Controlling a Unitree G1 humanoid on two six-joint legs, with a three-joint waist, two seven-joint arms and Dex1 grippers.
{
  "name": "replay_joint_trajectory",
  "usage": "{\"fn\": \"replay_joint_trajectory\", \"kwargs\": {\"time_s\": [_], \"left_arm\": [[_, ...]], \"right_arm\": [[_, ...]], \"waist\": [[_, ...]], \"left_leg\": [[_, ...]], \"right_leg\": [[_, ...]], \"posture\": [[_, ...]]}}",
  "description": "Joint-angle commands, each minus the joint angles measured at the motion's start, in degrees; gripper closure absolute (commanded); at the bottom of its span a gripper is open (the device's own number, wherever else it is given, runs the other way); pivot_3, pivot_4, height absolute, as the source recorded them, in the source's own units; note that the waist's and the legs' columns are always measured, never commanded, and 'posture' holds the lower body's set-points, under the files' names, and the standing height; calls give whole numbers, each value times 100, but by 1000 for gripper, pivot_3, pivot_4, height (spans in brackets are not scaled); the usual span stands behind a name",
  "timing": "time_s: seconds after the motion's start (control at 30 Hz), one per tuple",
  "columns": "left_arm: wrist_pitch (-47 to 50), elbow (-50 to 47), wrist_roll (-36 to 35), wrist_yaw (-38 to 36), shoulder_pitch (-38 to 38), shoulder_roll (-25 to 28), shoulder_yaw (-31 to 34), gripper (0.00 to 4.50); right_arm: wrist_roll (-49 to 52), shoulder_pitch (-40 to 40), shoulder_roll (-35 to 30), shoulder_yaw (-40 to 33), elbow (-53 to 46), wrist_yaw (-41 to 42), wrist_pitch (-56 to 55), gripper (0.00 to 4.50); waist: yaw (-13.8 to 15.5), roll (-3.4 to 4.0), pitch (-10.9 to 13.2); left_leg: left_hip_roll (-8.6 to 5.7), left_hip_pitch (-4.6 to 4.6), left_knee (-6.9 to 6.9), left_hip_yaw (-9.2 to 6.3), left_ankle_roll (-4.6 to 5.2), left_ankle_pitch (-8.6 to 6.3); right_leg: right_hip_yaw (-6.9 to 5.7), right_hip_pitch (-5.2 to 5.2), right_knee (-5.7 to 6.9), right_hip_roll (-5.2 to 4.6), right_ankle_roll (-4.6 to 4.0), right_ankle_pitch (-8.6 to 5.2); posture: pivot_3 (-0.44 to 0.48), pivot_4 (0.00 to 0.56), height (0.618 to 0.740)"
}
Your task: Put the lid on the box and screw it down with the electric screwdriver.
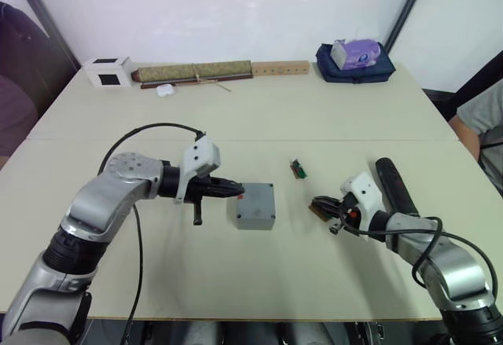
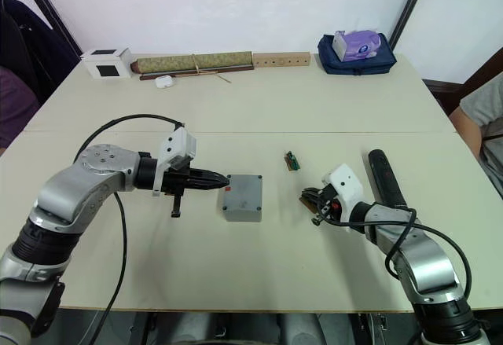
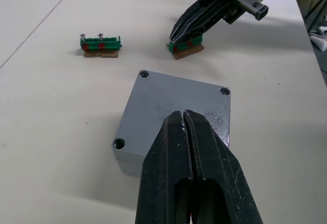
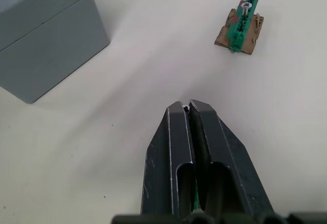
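Observation:
The grey box (image 1: 256,219) stands mid-table with the flat grey lid (image 3: 173,99) lying on top of it; a seam divides the two. The lid's corner screw holes (image 3: 144,74) look empty. My left gripper (image 1: 239,192) is shut, empty, its tips over the lid's left edge. To the right, my right gripper (image 1: 315,203) is shut, its tips down at a green screw-holder board (image 3: 185,45); I cannot tell whether it holds anything. The black electric screwdriver (image 1: 393,188) lies on the table beside my right forearm.
A second green board (image 4: 242,25) with two upright screws lies between box and right gripper. Along the far edge are a white cube (image 1: 108,71), a rolled mat (image 1: 196,71), a wooden strip (image 1: 279,67) and a navy bag (image 1: 355,66). A person (image 1: 481,125) sits at the right.

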Motion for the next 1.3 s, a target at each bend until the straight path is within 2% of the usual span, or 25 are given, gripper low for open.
{"fn": "replay_joint_trajectory", "kwargs": {"time_s": [0.03,0.37,0.77,0.97,1.3], "left_arm": [[-70,-7,-77,-15,-71,-1,120,4500],[-391,589,181,124,-264,-182,127,4500],[-61,332,-94,130,-96,54,370,4500],[98,218,-147,216,-22,92,458,4500],[298,-132,-266,304,255,269,507,4500]], "right_arm": [[18,-94,-78,-148,-205,27,-67,4426],[105,-384,-141,-362,-198,135,-117,4426],[737,-1113,7,-181,-979,101,607,4426],[849,-1494,290,216,-1092,-13,779,4426],[251,-1495,526,898,-559,-107,259,4426]], "waist": [[0,0,0],[1,0,0],[-4,0,1],[-3,0,1],[4,0,1]], "left_leg": [[0,0,0,0,0,0],[-1,0,0,0,0,0],[7,0,-1,-1,0,0],[7,0,-1,-1,0,0],[7,0,-2,-1,0,0]], "right_leg": [[0,0,0,0,0,0],[0,0,0,0,0,0],[0,-2,0,0,0,0],[-1,-1,0,-1,0,0],[-1,-2,0,-2,0,0]], "posture": [[0,150,740],[0,150,740],[0,150,740],[0,150,740],[0,150,740]]}}
